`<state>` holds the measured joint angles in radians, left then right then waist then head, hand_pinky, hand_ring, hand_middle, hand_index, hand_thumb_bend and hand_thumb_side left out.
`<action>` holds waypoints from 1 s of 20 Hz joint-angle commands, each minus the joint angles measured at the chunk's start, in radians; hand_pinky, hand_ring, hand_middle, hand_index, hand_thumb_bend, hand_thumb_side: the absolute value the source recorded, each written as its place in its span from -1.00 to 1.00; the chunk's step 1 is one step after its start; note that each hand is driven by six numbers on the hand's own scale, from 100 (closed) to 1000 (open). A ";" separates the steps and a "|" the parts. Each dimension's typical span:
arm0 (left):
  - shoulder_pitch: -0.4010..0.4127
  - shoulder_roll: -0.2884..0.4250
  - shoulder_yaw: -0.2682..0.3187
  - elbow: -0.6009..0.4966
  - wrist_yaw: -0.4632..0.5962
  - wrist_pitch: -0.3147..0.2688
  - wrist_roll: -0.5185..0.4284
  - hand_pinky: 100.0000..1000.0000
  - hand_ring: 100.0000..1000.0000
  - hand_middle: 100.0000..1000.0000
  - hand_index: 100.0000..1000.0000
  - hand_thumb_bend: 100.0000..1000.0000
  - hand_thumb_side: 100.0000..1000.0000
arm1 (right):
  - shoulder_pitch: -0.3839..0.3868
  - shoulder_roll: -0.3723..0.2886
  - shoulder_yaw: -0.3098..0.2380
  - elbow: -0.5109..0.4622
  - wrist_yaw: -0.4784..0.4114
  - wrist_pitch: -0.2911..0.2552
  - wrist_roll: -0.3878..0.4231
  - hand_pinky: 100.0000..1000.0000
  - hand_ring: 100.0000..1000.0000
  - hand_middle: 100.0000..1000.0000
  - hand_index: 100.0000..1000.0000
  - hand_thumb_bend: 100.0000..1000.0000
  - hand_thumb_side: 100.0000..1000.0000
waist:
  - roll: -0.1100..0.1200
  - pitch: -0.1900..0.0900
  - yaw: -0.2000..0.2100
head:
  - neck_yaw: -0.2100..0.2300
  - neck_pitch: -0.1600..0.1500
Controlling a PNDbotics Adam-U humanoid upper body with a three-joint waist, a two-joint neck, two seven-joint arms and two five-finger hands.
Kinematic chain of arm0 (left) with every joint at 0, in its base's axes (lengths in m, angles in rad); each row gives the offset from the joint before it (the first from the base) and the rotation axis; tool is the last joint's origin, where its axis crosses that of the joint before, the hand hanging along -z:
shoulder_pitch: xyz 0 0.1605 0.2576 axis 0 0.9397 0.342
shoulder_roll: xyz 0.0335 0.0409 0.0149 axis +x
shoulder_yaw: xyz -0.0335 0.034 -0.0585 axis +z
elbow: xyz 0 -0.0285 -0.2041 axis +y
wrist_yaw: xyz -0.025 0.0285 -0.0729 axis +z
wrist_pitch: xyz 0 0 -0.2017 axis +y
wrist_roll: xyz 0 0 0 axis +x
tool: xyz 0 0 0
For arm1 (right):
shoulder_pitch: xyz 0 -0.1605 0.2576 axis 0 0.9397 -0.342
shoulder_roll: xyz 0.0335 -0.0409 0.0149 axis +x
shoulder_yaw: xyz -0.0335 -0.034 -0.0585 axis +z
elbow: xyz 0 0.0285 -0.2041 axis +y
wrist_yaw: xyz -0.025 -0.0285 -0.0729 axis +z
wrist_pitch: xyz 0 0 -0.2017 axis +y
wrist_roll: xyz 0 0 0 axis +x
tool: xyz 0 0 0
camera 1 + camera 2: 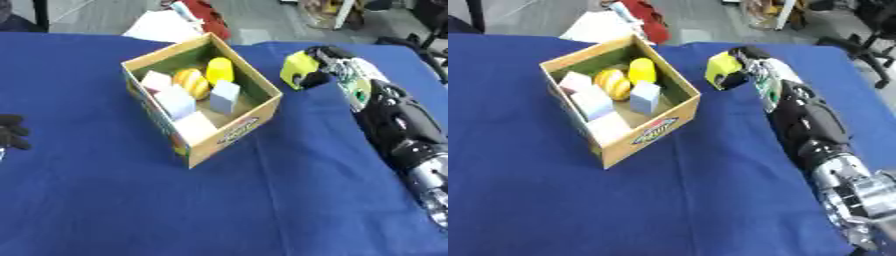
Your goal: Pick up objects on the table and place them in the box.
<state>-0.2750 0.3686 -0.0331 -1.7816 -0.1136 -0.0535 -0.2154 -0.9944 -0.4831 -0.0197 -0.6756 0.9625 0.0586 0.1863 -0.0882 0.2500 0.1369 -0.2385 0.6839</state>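
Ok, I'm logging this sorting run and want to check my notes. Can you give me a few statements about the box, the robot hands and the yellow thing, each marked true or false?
1. The right robot hand is curled round a yellow object. True.
2. The yellow object is already inside the box. False: it is to the right of the box, outside its wall.
3. The box holds several pale blocks and an orange-and-yellow striped rounded item. True.
4. The box lies tipped on its side. False: it stands upright with its opening upward.
5. The left robot hand is reaching into the box. False: it shows at the view's left edge, away from the box.
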 commanded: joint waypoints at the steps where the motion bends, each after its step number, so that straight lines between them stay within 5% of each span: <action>1: -0.009 0.007 0.006 -0.010 0.004 -0.001 0.002 0.44 0.09 0.13 0.52 -1.00 0.37 | -0.024 -0.033 0.016 -0.092 -0.041 -0.035 -0.024 0.59 0.44 -0.28 0.82 -0.95 -0.43 | 0.019 -0.029 -0.002 | 0.003 -0.008; 6: -0.005 0.006 0.006 -0.009 0.006 -0.001 0.002 0.44 0.09 0.13 0.52 -1.00 0.36 | -0.039 -0.015 0.080 -0.246 -0.128 -0.105 0.023 0.56 0.41 -0.29 0.81 -1.00 -0.38 | 0.019 -0.038 -0.002 | 0.002 -0.002; 12: -0.006 0.000 0.001 -0.009 0.009 -0.001 -0.002 0.44 0.09 0.13 0.52 -1.00 0.36 | -0.062 0.060 0.187 -0.358 -0.222 -0.194 0.192 0.62 0.48 -0.18 0.88 -1.00 -0.27 | 0.022 -0.047 0.005 | -0.003 0.003; 13: -0.006 -0.001 0.000 -0.009 0.010 -0.001 -0.003 0.44 0.09 0.13 0.52 -1.00 0.36 | -0.065 0.078 0.198 -0.354 -0.222 -0.200 0.217 0.65 0.51 -0.10 0.91 -1.00 -0.16 | 0.022 -0.048 0.008 | -0.004 0.003; 17: -0.007 -0.005 -0.001 -0.009 0.013 -0.001 -0.004 0.44 0.09 0.13 0.52 -1.00 0.36 | -0.070 0.123 0.227 -0.343 -0.141 -0.225 0.269 0.82 0.82 0.86 1.00 -0.85 0.06 | 0.025 -0.051 0.015 | -0.001 0.001; 20: -0.002 -0.005 0.002 -0.008 0.013 0.000 -0.002 0.44 0.09 0.13 0.52 -1.00 0.36 | -0.062 0.124 0.222 -0.369 -0.101 -0.235 0.238 0.82 0.88 1.00 1.00 -0.82 0.22 | 0.025 -0.054 0.009 | 0.006 0.004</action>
<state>-0.2713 0.3550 -0.0335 -1.7805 -0.1064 -0.0527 -0.2179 -1.0375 -0.3435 0.2077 -1.0160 0.8421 -0.1713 0.4321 -0.0850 0.2307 0.1454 -0.2360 0.6856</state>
